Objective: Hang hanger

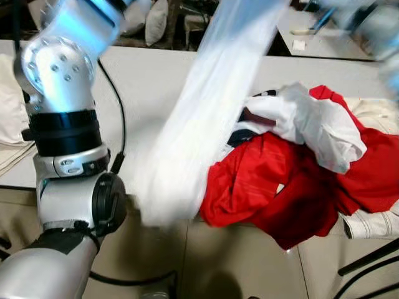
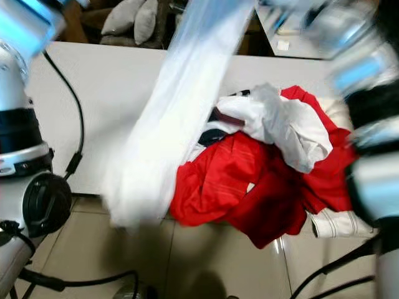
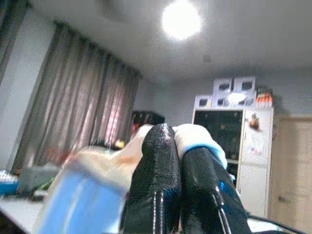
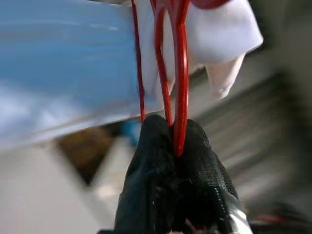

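A thin, glossy red wire hanger (image 4: 176, 73) is pinched between the textured black fingers of the right gripper (image 4: 176, 146), with white fabric draped at its top. The left gripper (image 3: 181, 161) is seen pressed together on a fold of white cloth (image 3: 195, 136), raised toward the ceiling. A long, blurred white garment (image 1: 206, 118) is held stretched above the pale table (image 1: 143, 81), beside a crumpled heap of red and white clothes (image 1: 293, 168).
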Tool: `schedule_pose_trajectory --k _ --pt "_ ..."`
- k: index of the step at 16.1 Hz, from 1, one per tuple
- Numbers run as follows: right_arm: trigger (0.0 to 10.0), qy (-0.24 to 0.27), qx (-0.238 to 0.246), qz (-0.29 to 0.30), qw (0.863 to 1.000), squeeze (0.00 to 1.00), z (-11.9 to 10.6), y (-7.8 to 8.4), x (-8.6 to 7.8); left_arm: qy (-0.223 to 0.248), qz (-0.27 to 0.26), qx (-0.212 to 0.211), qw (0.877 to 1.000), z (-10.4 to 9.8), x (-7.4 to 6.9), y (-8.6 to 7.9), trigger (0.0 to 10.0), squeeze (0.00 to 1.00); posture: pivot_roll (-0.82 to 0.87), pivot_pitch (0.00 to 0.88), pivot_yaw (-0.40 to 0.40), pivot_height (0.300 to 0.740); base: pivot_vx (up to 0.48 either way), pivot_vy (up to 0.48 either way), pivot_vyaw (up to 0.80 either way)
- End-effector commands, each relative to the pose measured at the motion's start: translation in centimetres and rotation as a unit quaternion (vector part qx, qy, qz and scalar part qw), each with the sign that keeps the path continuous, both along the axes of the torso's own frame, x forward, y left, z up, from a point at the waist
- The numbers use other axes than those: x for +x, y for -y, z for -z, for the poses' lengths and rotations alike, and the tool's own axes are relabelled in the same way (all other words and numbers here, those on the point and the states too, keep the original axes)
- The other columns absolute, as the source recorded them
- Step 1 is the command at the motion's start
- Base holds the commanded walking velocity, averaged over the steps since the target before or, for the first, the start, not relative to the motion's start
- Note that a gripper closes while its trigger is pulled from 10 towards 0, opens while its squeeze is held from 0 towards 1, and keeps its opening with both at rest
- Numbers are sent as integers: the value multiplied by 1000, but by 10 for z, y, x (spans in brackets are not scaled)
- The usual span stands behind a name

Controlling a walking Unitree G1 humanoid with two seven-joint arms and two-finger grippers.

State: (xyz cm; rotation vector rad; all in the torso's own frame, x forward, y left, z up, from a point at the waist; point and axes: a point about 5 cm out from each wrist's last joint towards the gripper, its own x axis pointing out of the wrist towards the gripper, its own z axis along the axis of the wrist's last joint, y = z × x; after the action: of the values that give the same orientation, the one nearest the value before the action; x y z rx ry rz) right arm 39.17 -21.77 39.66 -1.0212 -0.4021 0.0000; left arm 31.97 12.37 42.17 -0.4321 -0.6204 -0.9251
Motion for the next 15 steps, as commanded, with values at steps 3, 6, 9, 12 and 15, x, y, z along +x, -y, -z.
schedule_pose_trajectory --k 3,6,9,12,15 --pt "10000 37 24 15 999 0 -12 25 -5 16 -32 -30 999 -9 -5 -14 0 0 -37 0 3 740 0 0 0" --pt "10000 -107 2 -71 992 0 57 11 8 -68 -122 58 989 39 22 -11 0 0 -40 0 11 740 0 0 0" --pt "10000 -274 25 -207 939 0 134 -9 -3 -196 -203 199 938 128 47 4 314 0 -40 0 17 740 0 0 0" --pt "10000 -399 -1 -342 851 0 167 -19 -41 -240 -223 195 924 151 53 9 0 0 -53 0 31 740 0 0 0" --pt "10000 -474 -29 -405 781 0 156 -16 -85 -220 -260 126 932 125 64 -5 0 0 -66 0 44 740 0 0 0"
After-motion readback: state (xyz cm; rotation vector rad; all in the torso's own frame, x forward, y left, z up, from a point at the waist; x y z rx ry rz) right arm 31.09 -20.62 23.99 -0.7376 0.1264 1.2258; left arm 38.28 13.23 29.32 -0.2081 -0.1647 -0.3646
